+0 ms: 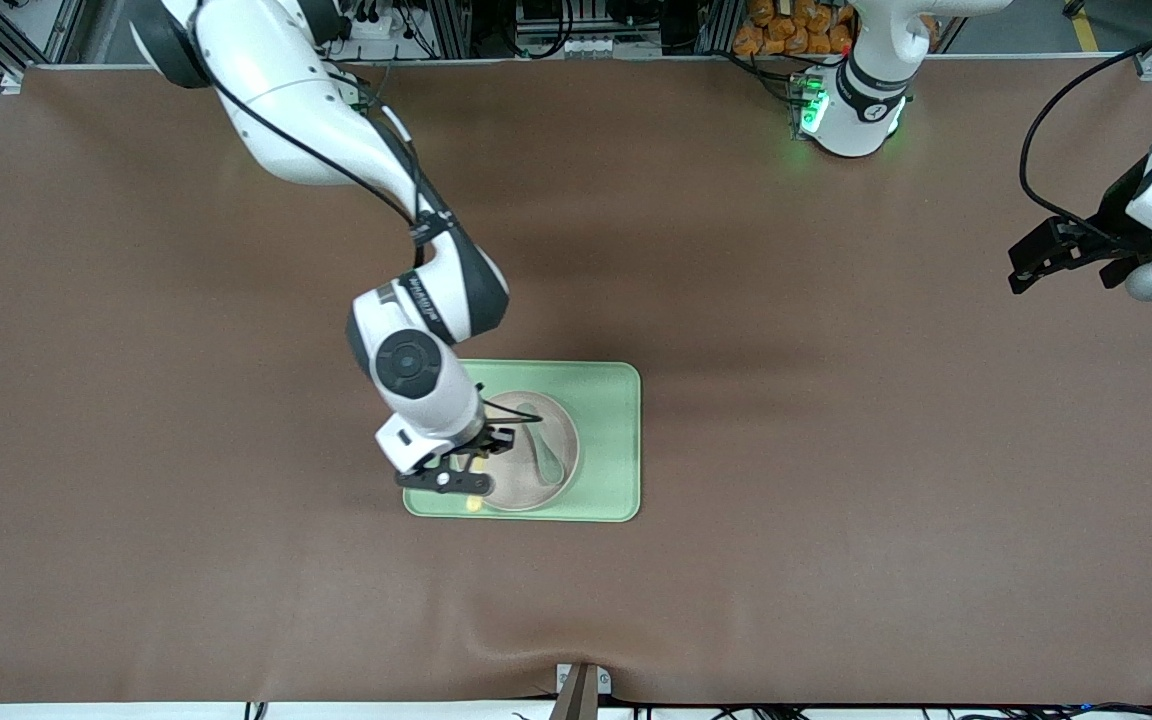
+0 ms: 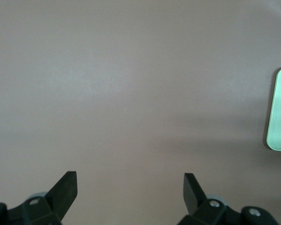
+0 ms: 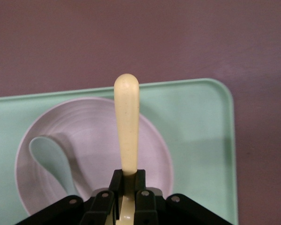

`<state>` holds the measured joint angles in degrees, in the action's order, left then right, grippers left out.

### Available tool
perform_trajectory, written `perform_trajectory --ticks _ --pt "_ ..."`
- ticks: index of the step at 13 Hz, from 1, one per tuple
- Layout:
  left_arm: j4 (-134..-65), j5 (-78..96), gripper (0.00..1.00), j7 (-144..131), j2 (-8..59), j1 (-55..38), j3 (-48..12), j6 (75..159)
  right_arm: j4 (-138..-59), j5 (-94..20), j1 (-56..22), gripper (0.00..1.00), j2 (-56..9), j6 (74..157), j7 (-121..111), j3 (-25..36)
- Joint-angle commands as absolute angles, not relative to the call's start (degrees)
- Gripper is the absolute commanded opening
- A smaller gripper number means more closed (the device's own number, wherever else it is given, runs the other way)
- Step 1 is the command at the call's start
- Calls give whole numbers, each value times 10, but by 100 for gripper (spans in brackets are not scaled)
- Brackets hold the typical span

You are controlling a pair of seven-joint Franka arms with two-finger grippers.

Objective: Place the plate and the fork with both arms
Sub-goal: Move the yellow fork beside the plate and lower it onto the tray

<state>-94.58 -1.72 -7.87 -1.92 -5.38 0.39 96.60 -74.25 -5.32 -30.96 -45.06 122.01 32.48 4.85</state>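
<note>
The off-white plate [image 1: 521, 487] lies on the light-green tray [image 1: 606, 440], with a teal-green spoon [image 1: 548, 458] in it. My right gripper [image 1: 471, 465] is shut on the pale-yellow fork [image 1: 476, 503] and holds it low over the tray at the plate's rim, toward the right arm's end. In the right wrist view the gripper [image 3: 127, 180] clamps the fork [image 3: 126, 122] near its tine end, and the handle points out over the plate [image 3: 150, 140] beside the spoon [image 3: 51, 159]. The tines are hidden. My left gripper [image 1: 1031, 262] waits open and empty at the left arm's end of the table [image 2: 130, 180].
The tray [image 3: 201, 140] sits mid-table on the brown mat; two corners of it show in the left wrist view [image 2: 278, 112]. The left arm's green-lit base [image 1: 851, 110] stands at the table's top edge.
</note>
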Motion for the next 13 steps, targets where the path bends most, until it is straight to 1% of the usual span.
perform_trajectory --ticks 1,5,7,10,13 --pt "-938 -7 100 -69 -15 -56 6 965 -798 -64 -275 0 -411 1211 315 40" --pt "-937 -7 100 -69 -11 -57 6 964 -841 -64 -256 0 -412 1223 261 41" --pt "-937 -3 100 -69 -11 -57 6 965 -860 -64 -252 0 -415 1251 248 41" --pt "-940 26 100 -69 -11 -55 7 963 -897 -64 -258 0 -418 1317 250 39" --pt "-940 24 100 -69 -10 -55 9 962 -898 -65 -262 0 -424 1323 254 33"
